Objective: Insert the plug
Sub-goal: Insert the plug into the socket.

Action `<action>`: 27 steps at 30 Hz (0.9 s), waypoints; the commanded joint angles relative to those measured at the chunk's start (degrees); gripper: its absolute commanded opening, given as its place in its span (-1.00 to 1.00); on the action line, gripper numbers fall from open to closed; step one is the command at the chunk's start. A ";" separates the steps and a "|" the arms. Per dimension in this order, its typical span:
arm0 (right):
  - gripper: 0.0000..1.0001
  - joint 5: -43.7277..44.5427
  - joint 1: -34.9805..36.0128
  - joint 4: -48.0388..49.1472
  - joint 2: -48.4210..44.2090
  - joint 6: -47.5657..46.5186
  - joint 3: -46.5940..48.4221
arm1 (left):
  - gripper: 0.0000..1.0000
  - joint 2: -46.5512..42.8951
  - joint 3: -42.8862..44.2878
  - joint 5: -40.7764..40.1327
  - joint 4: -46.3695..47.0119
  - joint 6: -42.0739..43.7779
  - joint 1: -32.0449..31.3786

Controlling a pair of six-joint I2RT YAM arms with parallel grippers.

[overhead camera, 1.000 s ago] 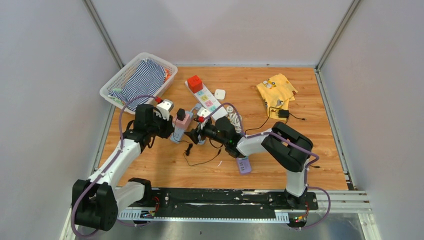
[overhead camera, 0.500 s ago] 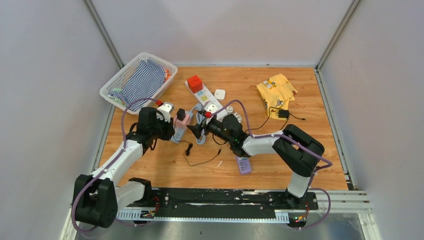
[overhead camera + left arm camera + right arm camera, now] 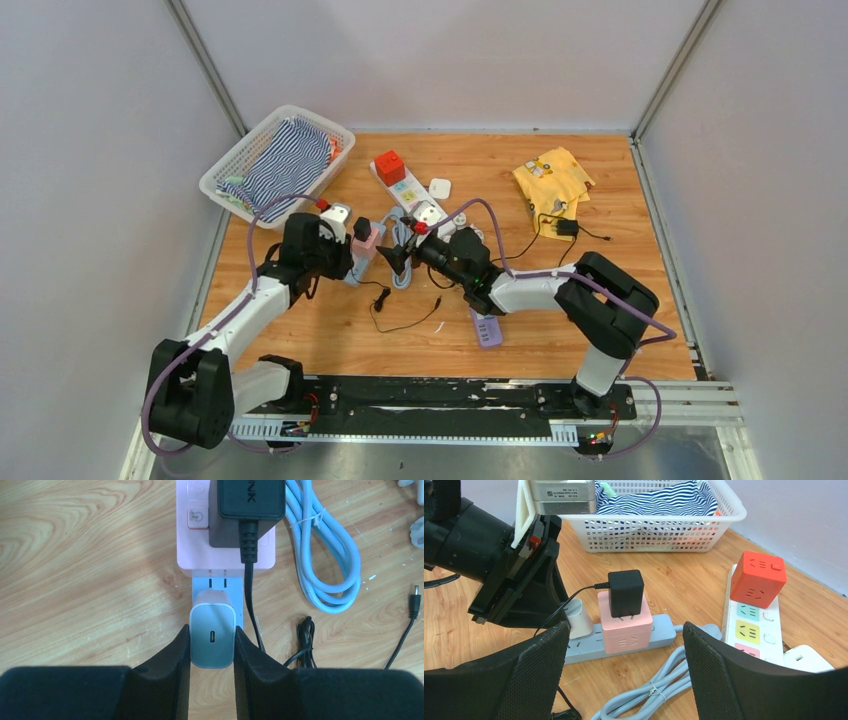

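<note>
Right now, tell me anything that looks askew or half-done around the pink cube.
The black adapter on the pink cube socket sits flush, so it looks fully pushed in. The white charger in the left gripper looks straight.

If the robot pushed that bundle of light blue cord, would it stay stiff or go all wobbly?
The light blue cord would probably flop and bend, since it lies in soft loops. The thin tie around it should keep the loops moving as one bundle. It looks light, so it would likely slide easily on the smooth wooden table.
</note>
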 commanded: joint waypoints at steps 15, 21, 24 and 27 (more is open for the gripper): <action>0.69 2.34 -0.57 -0.76 -2.70 -1.78 -1.46 | -1.00 2.60 4.64 -3.30 -8.10 -0.13 -0.98; 0.69 2.31 -0.53 -1.18 -2.87 -1.69 -1.47 | -1.00 2.88 5.24 -2.45 -9.68 -0.67 -1.23; 0.69 2.49 -0.58 -1.30 -3.05 -1.86 -1.47 | -1.00 2.17 5.46 -2.97 -11.34 -0.60 -1.24; 0.69 2.45 -0.53 -1.38 -3.07 -1.78 -1.46 | -1.00 2.21 5.52 -2.84 -11.92 -0.80 -1.24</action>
